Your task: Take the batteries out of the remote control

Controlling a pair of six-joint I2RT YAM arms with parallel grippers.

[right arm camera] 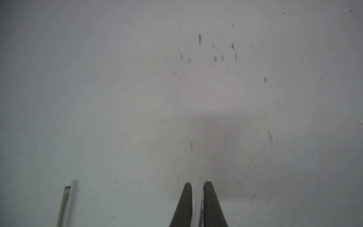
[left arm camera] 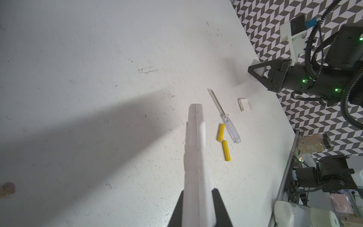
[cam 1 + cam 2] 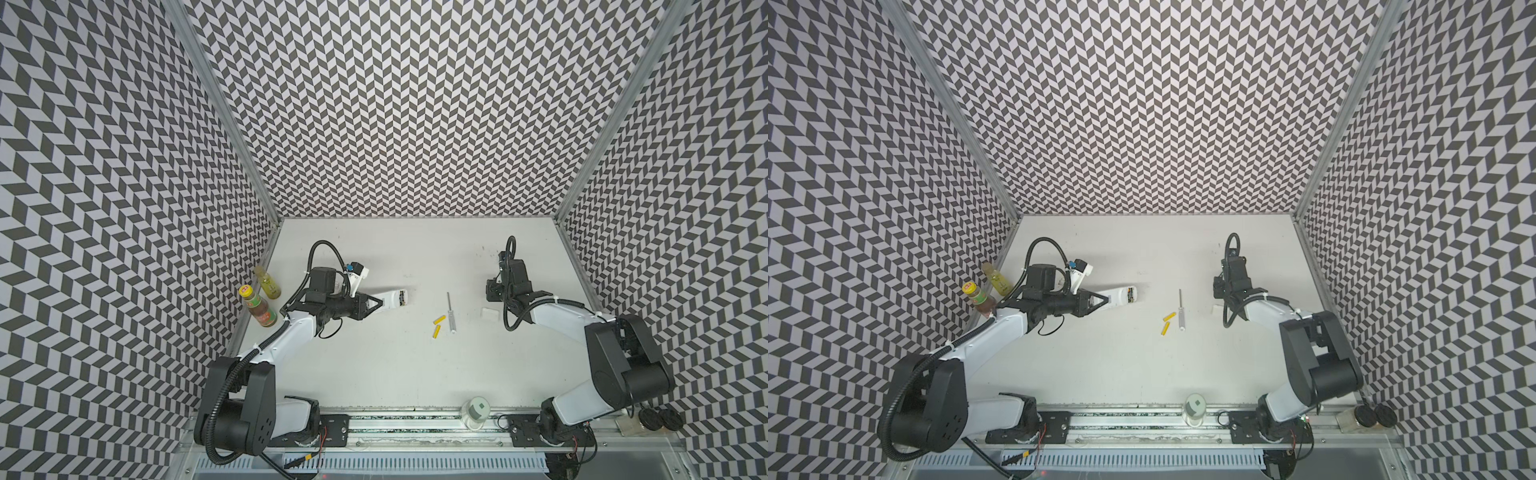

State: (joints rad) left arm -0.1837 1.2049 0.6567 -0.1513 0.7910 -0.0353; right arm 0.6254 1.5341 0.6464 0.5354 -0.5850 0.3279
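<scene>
A: Progress so far, front to back?
B: Nearest, on the surface [image 3: 374, 374]: two yellow batteries [image 3: 439, 320], already out, lying loose and nearly end to end. Just beside them, a screwdriver [image 3: 450, 311] with a clear handle. Slightly right of that, a small white piece [image 3: 489, 312], perhaps the compartment cover.
A: And the remote control [image 3: 392, 300]?
B: Further back, left of middle. Clenched at its near end by the left fingers [image 2: 223, 210], far end aimed toward the middle, compartment side up. Compartment at that far end open. Inside, something dark with glints of gold: most likely the metal contacts, the batteries already removed.
A: Right side?
B: About as far back, well apart from everything. Right fingers [image 1: 184, 204] pressed together above bare surface, possibly pinching something thin, possibly nothing; impossible to tell.
A: Anything else?
B: Two bottles [image 3: 259, 309] at the left edge, by the wall. Nothing to do with the job.
A: Tally, then?
B: Unloading done, judging from here. Yellow pair done. No batteries left to pry out.
</scene>
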